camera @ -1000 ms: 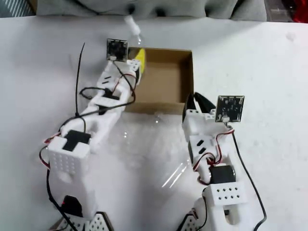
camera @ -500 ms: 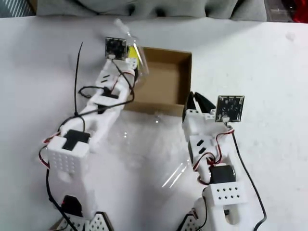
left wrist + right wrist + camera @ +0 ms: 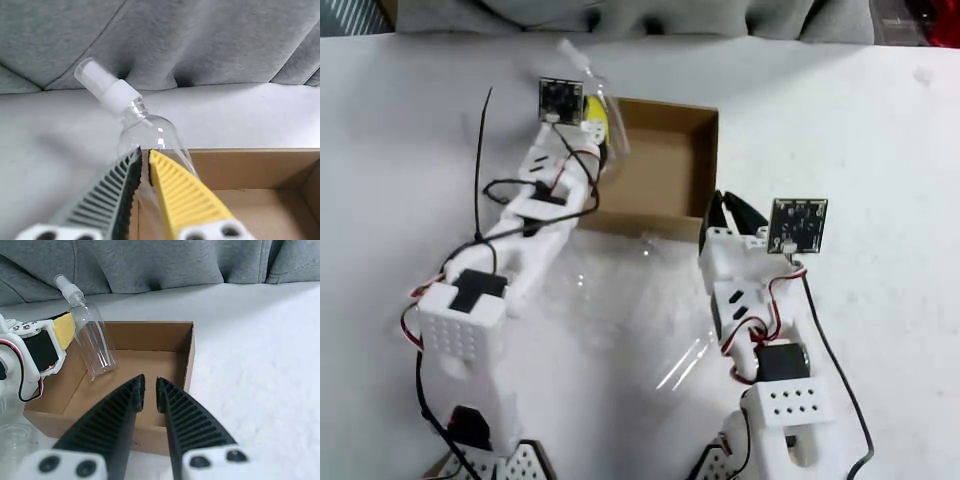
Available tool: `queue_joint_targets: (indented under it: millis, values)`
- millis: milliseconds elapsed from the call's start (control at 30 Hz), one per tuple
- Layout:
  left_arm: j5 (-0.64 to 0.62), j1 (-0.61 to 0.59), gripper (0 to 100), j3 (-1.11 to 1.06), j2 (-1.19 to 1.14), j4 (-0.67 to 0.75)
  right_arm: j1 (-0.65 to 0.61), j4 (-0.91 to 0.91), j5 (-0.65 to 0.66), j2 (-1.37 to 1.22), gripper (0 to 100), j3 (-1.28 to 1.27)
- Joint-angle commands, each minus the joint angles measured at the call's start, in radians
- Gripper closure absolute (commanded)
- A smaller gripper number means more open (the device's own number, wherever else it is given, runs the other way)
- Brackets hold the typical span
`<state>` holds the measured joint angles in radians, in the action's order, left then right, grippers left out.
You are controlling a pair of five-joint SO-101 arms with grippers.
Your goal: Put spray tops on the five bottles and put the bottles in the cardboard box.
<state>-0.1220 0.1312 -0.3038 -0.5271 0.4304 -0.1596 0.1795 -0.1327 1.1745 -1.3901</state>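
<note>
A clear bottle (image 3: 145,132) with a white spray top (image 3: 102,82) hangs tilted over the left edge of the cardboard box (image 3: 665,170). My left gripper (image 3: 144,152) is shut with nothing in it, grey and yellow fingers in front of the bottle. In the high view the bottle (image 3: 607,115) slants from the spray top (image 3: 568,48) down into the box beside the left gripper (image 3: 600,135). My right gripper (image 3: 148,382) is slightly open with nothing in it, just outside the box's near right corner (image 3: 189,355). From there I see the leaning bottle (image 3: 95,347) against the box's left wall.
Faint clear bottles lie on the white table between the arms (image 3: 680,365), one near the box's front wall (image 3: 15,437). A grey cushion (image 3: 620,15) runs along the table's far edge. The box floor is bare.
A second ago the bottle stood more upright behind the box's corner; it has tipped so its base swings over the box. Nothing has moved in the last half second.
</note>
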Motion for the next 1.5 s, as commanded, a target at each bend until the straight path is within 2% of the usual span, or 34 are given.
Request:
queue_joint_targets:
  millis: [0, 1233, 1467]
  values:
    - [0.011, -0.007, 98, 0.005, 0.024, -0.002, 0.004, -0.018, -0.009, 0.002, 98.3, 0.057]
    - [0.009, -0.021, 98, 0.005, 0.028, -0.006, 0.004, -0.022, -0.006, 0.004, 98.3, 0.057]
    - [0.005, -0.019, 98, -0.100, 0.154, -0.008, 0.004, -0.024, -0.006, 0.001, 98.3, 0.057]
